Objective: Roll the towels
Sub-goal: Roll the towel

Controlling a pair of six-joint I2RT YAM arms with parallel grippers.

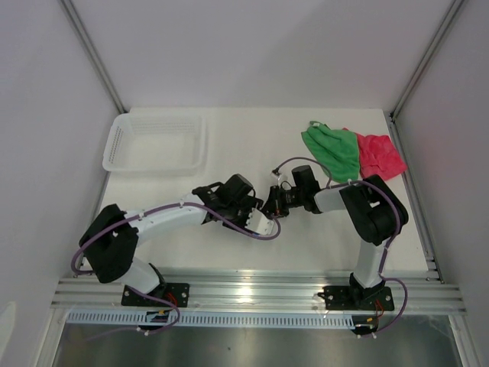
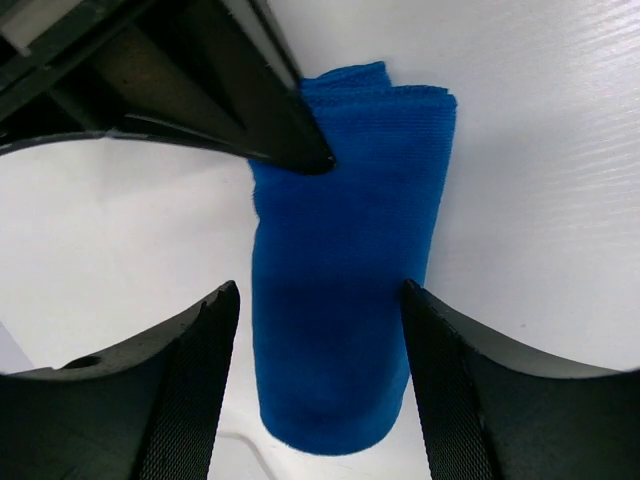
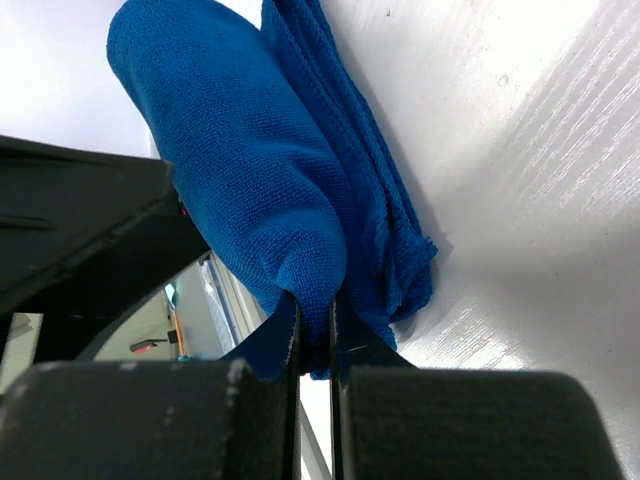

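The royal blue towel (image 2: 345, 260) lies as a roll on the white table; in the top view the two grippers hide it. My left gripper (image 2: 318, 300) is open, with a finger on each side of the roll's near end, not pressing it. My right gripper (image 3: 315, 312) is shut on the end of the blue towel (image 3: 250, 170), with a fold of cloth pinched between the jaws. In the top view the left gripper (image 1: 262, 222) and right gripper (image 1: 273, 202) meet at the table's middle. The green towel (image 1: 332, 149) and pink-red towel (image 1: 380, 155) lie crumpled at the back right.
A white mesh basket (image 1: 157, 141) stands at the back left. The right gripper's black finger (image 2: 250, 110) reaches into the left wrist view from the upper left, touching the roll. White enclosure walls stand on both sides.
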